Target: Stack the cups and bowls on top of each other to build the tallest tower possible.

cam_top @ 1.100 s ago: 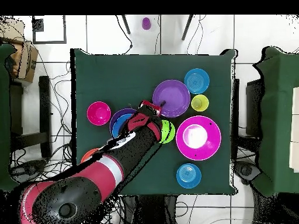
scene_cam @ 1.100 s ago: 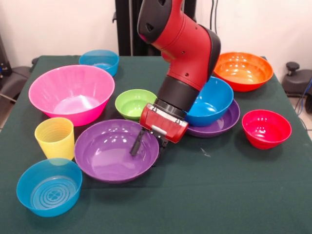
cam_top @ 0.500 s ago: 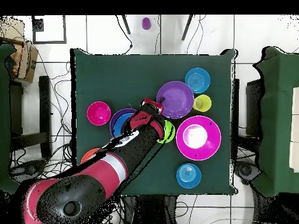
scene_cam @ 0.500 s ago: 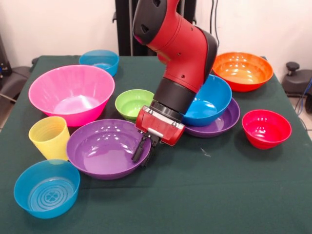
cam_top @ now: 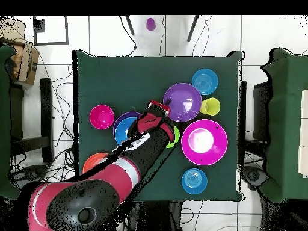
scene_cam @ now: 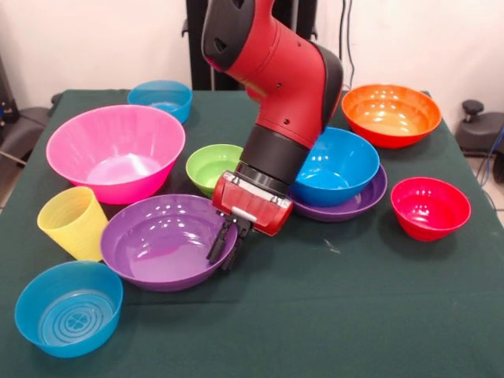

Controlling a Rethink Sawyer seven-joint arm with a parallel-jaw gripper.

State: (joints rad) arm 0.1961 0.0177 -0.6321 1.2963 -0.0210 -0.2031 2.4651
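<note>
The large pink bowl (scene_cam: 116, 151) sits at the table's (scene_cam: 378, 315) side. Beside it, the wide purple bowl (scene_cam: 161, 240) has its rim clamped by the gripper (scene_cam: 223, 246), whose fingers straddle the edge. The ribbed yellow cup (scene_cam: 72, 224) leans tilted against that bowl.

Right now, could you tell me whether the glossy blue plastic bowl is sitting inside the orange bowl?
No, the glossy blue plastic bowl sits in a wide purple plastic bowl, while the orange plastic bowl stands empty behind.
</note>
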